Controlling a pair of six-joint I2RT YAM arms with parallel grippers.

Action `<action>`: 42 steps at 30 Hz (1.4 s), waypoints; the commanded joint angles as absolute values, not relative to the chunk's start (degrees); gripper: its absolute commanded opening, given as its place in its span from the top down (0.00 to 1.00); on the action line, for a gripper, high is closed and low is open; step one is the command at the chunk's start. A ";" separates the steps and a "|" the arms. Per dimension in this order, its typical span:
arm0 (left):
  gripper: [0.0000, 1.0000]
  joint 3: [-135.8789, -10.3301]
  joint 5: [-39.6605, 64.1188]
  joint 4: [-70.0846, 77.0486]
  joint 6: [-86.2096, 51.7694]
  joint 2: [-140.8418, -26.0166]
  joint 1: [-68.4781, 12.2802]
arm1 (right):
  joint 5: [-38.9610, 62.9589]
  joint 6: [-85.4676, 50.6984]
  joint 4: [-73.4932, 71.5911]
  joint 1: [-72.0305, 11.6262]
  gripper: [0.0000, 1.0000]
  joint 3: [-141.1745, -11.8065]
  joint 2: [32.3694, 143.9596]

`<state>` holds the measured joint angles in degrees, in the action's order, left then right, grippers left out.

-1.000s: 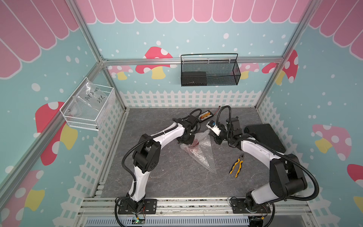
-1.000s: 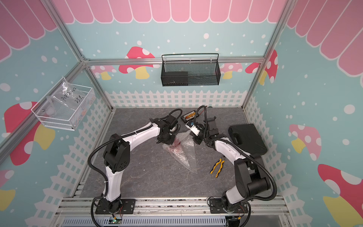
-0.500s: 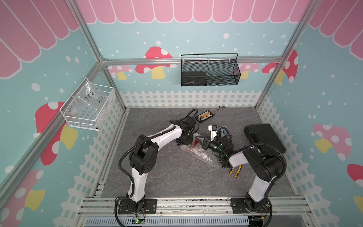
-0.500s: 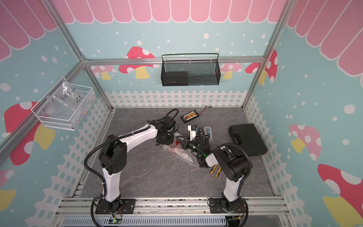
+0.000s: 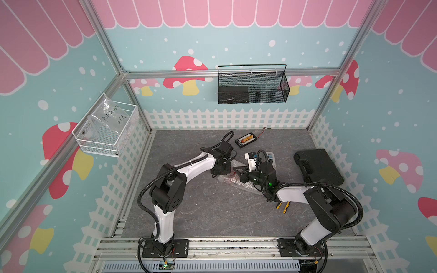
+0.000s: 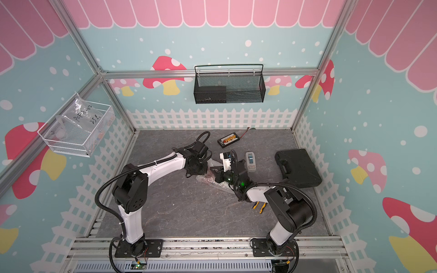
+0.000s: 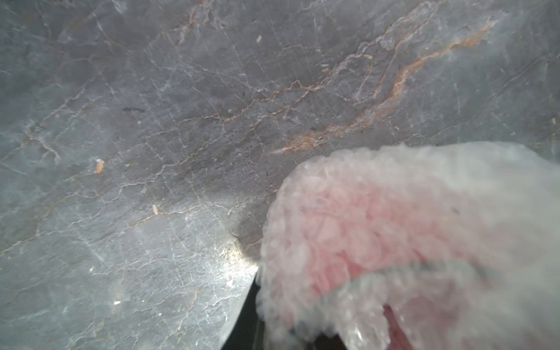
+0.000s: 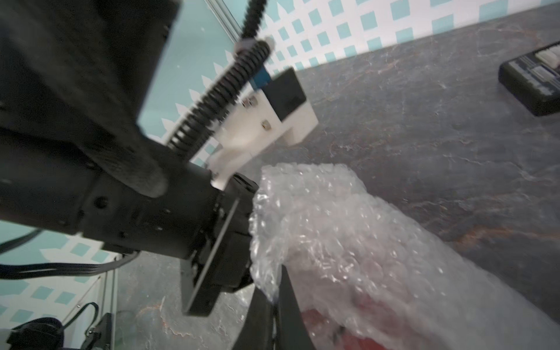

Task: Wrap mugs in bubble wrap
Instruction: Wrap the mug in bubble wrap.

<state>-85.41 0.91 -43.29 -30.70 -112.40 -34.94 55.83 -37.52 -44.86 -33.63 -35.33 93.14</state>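
Note:
The red mug (image 5: 232, 174) lies on the grey floor inside the bubble wrap (image 5: 246, 185), showing only as a red tint in both top views and as a pink blur (image 7: 378, 224) in the left wrist view. My left gripper (image 5: 221, 171) comes down onto the bundle's left end and is shut on the mug's wall through the wrap; one dark finger (image 7: 245, 318) shows beside it. My right gripper (image 5: 234, 169) lies low, pointing left over the bundle. Its two fingers are shut on an edge of the bubble wrap (image 8: 348, 242), pinched at the tips (image 8: 277, 281).
A black case (image 5: 316, 170) lies at the right, yellow-handled pliers (image 5: 282, 206) under the right forearm. A grey-white device (image 6: 250, 162) and a small black connector board (image 5: 245, 140) sit behind the bundle. A black mesh basket (image 5: 251, 85) and a white wire basket (image 5: 106, 132) hang on the walls.
My right arm has swung its gripper left, pulling the raised wrap edge over the mug. The left gripper has shifted only slightly with the bundle.

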 commanded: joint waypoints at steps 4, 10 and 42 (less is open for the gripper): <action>0.80 -83.03 4.24 -37.88 -34.03 -110.10 -35.05 | 51.25 -30.59 -29.04 -36.16 1.00 -38.93 94.88; 0.75 -78.88 10.19 -31.15 -37.59 -106.88 -34.04 | 43.73 -23.64 -10.78 -37.48 1.00 -46.04 98.23; 0.31 -71.02 22.42 -22.58 -40.14 -106.95 -28.73 | 42.69 -20.12 -7.32 -38.51 1.00 -50.83 99.21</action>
